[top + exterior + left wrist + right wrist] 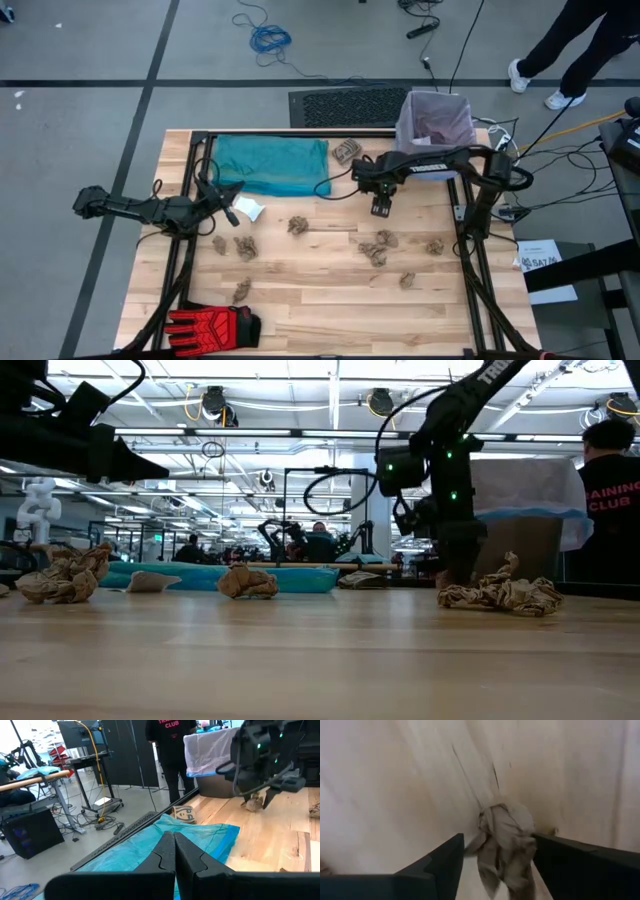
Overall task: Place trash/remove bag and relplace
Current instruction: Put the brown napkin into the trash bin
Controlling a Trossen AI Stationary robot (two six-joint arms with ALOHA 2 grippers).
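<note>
Several crumpled tan paper wads of trash (245,247) lie on the wooden table. The bin at the far right carries the pale lilac bag (436,117) over its rim. A teal bag (272,165) lies flat at the far left. My right gripper (382,207) points down, open, its fingers on either side of one wad (506,837) on the tabletop. My left gripper (174,851) is shut and level at the teal bag's near edge, holding nothing. My right gripper comes from above with one finger (445,857) on each side of the wad's upper part (507,822). Whether the fingers touch it I cannot tell. The wad lies on the table.
A red-and-black glove (212,325) lies at the near left edge. A small printed cardboard piece (347,150) sits beside the teal bag, a white scrap (248,208) near my left gripper. Black frame rails (470,262) run along both table sides. A person (570,45) stands beyond the bin.
</note>
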